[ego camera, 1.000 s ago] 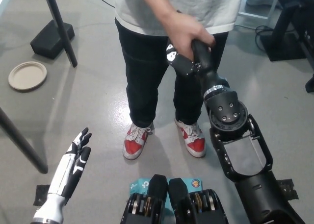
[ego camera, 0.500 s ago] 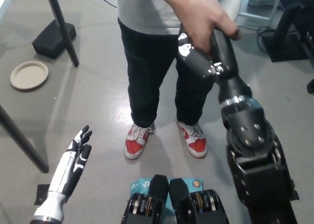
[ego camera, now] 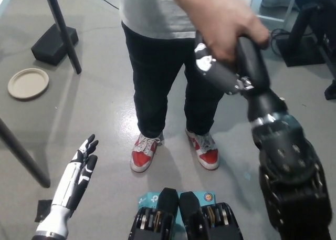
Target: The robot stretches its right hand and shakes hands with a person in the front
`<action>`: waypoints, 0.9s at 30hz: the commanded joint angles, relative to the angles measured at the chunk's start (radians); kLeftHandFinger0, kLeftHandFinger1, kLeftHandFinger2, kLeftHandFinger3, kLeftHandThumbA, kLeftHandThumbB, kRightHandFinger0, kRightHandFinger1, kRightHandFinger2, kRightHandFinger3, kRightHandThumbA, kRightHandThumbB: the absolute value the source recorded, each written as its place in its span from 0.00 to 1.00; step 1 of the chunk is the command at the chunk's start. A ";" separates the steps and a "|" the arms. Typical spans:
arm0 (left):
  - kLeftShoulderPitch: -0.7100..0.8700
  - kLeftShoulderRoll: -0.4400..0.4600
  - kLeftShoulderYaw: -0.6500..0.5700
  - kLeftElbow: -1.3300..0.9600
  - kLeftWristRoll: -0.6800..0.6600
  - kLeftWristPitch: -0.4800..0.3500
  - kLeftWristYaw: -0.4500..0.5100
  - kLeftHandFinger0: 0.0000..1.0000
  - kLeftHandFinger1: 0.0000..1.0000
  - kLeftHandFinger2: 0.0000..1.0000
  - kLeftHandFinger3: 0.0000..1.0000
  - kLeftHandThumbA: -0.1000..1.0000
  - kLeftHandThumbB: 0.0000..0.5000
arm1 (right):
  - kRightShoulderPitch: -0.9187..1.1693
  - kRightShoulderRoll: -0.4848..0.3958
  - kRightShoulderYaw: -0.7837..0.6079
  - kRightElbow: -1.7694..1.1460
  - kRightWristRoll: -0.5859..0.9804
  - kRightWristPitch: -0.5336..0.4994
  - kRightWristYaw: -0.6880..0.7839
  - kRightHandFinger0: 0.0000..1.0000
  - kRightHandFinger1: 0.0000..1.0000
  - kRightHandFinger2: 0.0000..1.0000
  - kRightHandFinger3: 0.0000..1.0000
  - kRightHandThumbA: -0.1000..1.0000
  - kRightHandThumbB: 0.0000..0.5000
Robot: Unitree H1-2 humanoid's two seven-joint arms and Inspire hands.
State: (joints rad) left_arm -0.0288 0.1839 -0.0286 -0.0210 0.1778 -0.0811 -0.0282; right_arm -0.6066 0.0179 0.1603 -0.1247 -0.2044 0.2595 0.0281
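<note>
One person (ego camera: 163, 51) stands at the far centre, wearing a grey shirt, dark trousers and two red-and-white shoes (ego camera: 143, 152). The person's hand (ego camera: 223, 22) wraps around the black right hand (ego camera: 223, 72), which is raised at the upper right; whether its fingers close on the person's hand cannot be determined. The white left hand (ego camera: 79, 169) rests at the lower left, fingers extended and holding nothing. The surface is a grey concrete floor (ego camera: 94, 108). One round beige plate (ego camera: 28, 83) lies far left, near one black stand base (ego camera: 52, 43).
</note>
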 commanded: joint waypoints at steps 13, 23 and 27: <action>-0.032 0.004 0.005 -0.036 0.004 -0.006 0.002 1.00 1.00 1.00 1.00 1.00 0.03 | -0.420 -0.018 -0.011 1.035 -0.012 -0.164 -0.073 1.00 1.00 1.00 1.00 0.32 0.53; -0.043 0.015 0.004 -0.036 0.013 0.004 -0.002 1.00 1.00 1.00 1.00 1.00 0.05 | -0.243 -0.030 0.001 0.464 -0.024 -0.044 -0.009 1.00 1.00 1.00 1.00 0.34 0.52; -0.046 0.015 0.008 -0.034 0.005 0.010 -0.002 1.00 1.00 1.00 1.00 1.00 0.08 | -0.198 -0.040 0.006 0.238 -0.006 -0.017 0.038 1.00 1.00 1.00 1.00 0.32 0.49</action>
State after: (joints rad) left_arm -0.0540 0.1859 -0.0312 -0.0218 0.1829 -0.0683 -0.0287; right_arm -0.8174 0.0055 0.1613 0.5048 -0.2079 0.1766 0.0128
